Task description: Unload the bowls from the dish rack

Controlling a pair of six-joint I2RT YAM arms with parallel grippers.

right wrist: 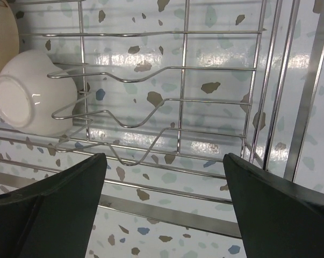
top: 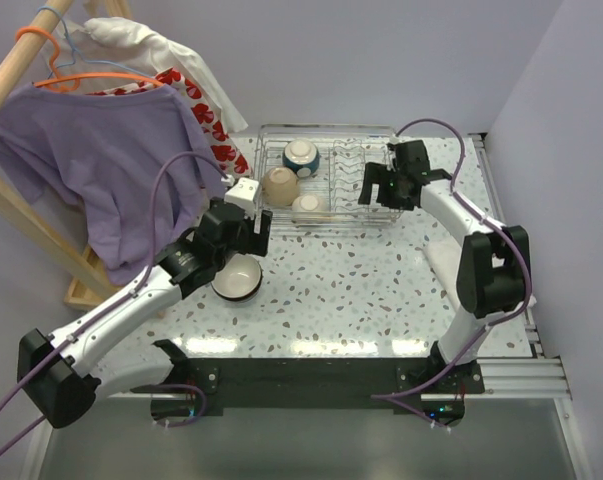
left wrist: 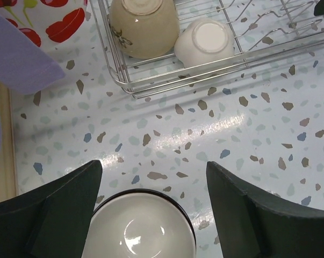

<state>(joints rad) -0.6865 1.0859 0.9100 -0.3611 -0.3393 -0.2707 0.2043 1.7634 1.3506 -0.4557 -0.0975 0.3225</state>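
Note:
The silver wire dish rack (top: 373,214) stands at the back of the table. In it lie a teal-and-white bowl (top: 301,156), a tan bowl (top: 280,186) and a white bowl (top: 309,207), all tipped over. A dark-rimmed bowl with a pale inside (top: 236,278) stands upright on the table, in front of the rack's left end. My left gripper (top: 247,238) is open just above it; in the left wrist view the bowl (left wrist: 140,228) sits between the fingers, apart from them. My right gripper (top: 379,188) is open and empty over the rack's near right part (right wrist: 183,97), with the white bowl (right wrist: 33,99) to its left.
A wooden clothes stand (top: 21,215) with a purple shirt (top: 101,160) and a red-patterned cloth (top: 206,110) crowds the left side. A white cloth (top: 439,265) lies by the right arm. A wall runs along the right.

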